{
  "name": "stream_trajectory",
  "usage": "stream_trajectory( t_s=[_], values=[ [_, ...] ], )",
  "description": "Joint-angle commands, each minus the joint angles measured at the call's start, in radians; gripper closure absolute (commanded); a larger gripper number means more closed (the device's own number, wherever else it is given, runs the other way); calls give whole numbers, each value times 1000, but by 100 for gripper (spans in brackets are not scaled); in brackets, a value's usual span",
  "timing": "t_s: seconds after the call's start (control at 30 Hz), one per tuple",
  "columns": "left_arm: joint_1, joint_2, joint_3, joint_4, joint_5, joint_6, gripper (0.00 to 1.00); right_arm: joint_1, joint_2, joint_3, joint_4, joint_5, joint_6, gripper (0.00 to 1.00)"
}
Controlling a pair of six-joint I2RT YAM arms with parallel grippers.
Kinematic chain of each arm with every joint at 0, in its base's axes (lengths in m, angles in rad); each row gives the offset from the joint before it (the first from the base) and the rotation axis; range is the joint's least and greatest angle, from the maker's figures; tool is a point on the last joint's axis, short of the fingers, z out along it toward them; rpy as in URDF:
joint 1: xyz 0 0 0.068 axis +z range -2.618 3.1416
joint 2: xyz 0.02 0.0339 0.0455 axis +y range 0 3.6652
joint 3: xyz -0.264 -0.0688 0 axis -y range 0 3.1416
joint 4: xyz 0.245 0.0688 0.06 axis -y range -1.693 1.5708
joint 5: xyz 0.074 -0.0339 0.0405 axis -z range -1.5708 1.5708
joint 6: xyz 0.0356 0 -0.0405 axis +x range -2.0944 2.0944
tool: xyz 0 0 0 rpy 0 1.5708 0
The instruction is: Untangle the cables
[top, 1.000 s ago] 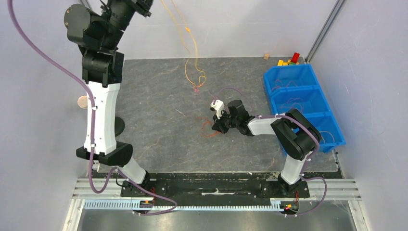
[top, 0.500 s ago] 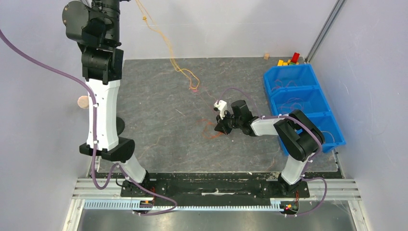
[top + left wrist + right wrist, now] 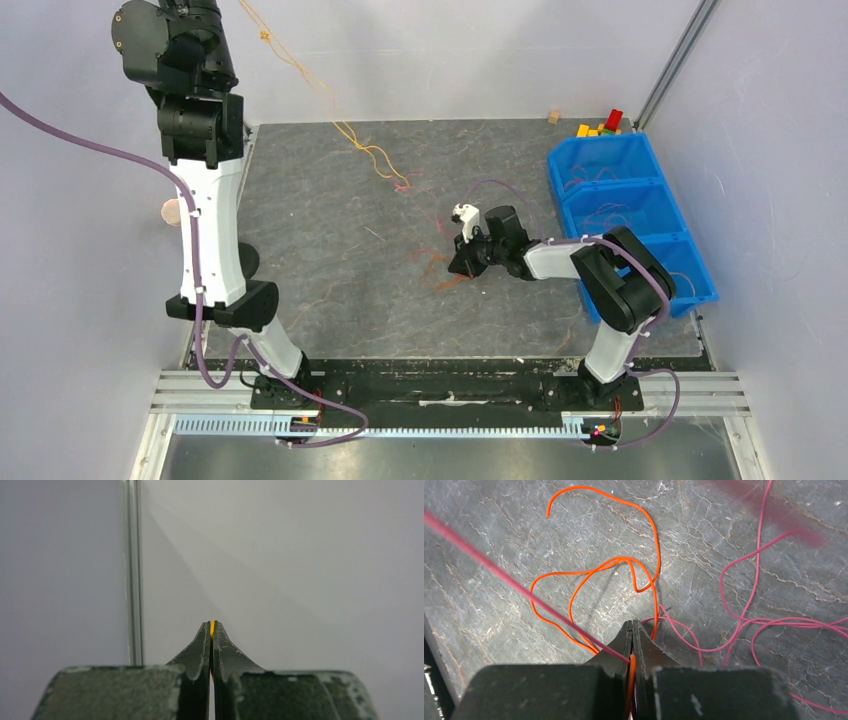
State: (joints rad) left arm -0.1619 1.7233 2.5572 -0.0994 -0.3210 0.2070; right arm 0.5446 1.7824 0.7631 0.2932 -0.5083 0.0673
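A yellow cable (image 3: 212, 627) is clamped in the left end effector (image 3: 212, 624) and strung high over the bench's (image 3: 300, 250) far left, while an orange cable (image 3: 621, 559) is pinched mid-bench by the right end effector (image 3: 632, 626), pink cable (image 3: 794, 623) looped across it, so the untangling is judged only partly done.

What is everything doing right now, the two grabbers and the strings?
Left gripper, shut on the yellow cable, up high.
Right gripper, shut on the orange cable, low over the mat.
Yellow cable, stretched up from the mat.
Orange cable, loose loops on the mat.
Pink cable, curly loops on the mat.
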Motion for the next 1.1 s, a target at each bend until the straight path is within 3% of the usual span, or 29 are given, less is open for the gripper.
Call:
stream_trajectory(
  t_s=[0.0,0.07,0.1,0.2,0.37,0.53,0.6,0.77,1.0,1.07],
  values=[
    [33,-16,-2,-36,58,-106,98,-28,91,-47,-326,28,39,100],
    [36,-66,-108,-72,289,-287,98,-32,50,-35,-332,-4,1,91],
    [35,-112,-213,-35,470,-380,98,-31,-1,-39,-308,-13,-23,85],
    [11,-214,-480,164,772,-639,98,-31,-145,-39,-224,-23,-93,73],
    [-59,-258,-605,236,911,-777,98,-31,-231,88,-186,-55,-111,46],
    [-93,-249,-605,263,988,-838,98,-31,-278,168,-163,-59,-84,2],
    [-104,-243,-594,265,1016,-845,98,-32,-311,174,-100,-30,-70,2],
    [-128,-229,-554,273,1039,-836,98,-22,-355,90,275,95,71,2],
    [-142,-189,-462,248,1025,-831,98,19,-226,142,617,-87,196,2],
    [-141,-183,-446,239,1010,-822,98,38,-194,173,631,-120,194,8]
  ],
)
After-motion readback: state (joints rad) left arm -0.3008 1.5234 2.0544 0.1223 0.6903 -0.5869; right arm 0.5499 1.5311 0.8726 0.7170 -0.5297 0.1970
